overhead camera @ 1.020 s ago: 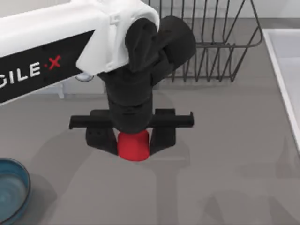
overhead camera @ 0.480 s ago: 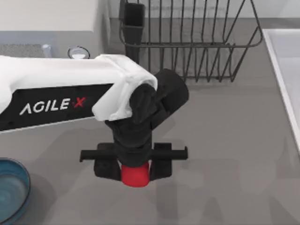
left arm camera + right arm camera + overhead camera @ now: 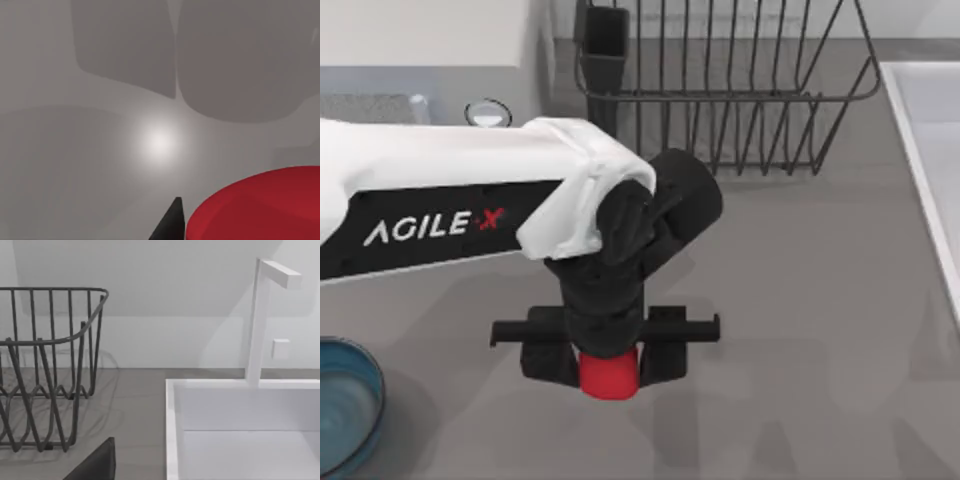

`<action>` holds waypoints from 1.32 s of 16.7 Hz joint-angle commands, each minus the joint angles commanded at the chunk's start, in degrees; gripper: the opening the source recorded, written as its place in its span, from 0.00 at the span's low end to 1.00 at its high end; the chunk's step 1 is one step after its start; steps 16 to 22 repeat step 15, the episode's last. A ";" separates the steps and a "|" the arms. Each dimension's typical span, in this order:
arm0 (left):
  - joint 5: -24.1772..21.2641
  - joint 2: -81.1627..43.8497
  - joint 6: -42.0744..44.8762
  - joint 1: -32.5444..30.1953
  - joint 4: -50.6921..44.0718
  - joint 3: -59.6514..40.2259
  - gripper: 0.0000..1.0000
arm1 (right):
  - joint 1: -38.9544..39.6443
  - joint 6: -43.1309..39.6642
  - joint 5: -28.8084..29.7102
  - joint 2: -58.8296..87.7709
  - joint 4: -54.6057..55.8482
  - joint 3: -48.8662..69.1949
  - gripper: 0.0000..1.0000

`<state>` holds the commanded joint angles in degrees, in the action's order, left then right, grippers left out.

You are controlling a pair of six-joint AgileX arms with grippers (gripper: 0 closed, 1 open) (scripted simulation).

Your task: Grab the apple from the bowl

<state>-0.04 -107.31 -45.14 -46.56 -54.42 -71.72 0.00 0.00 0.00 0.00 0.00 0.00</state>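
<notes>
The left gripper [image 3: 609, 362] has its jaws closed on the apple [image 3: 609, 374], held over the surface, well apart from the bowl [image 3: 342, 412] at the left edge. Smooth, round and light, it may slip; gripping across its middle seems safest.

The one readable marking is "AGILE·X", in white letters with a red X, on the black side panel of the left arm [image 3: 450, 215], toward the left of the top view. No other text, number or sign can be read anywhere in the scene.
</notes>
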 joint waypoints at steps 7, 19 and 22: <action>0.00 0.00 0.00 0.00 0.00 0.00 0.83 | 0.00 0.00 0.00 0.00 0.00 0.00 1.00; 0.00 0.00 0.00 0.00 0.00 0.00 1.00 | 0.00 0.00 0.00 0.00 0.00 0.00 1.00; 0.00 0.00 0.00 0.00 0.00 0.00 1.00 | 0.00 0.00 0.00 0.00 0.00 0.00 1.00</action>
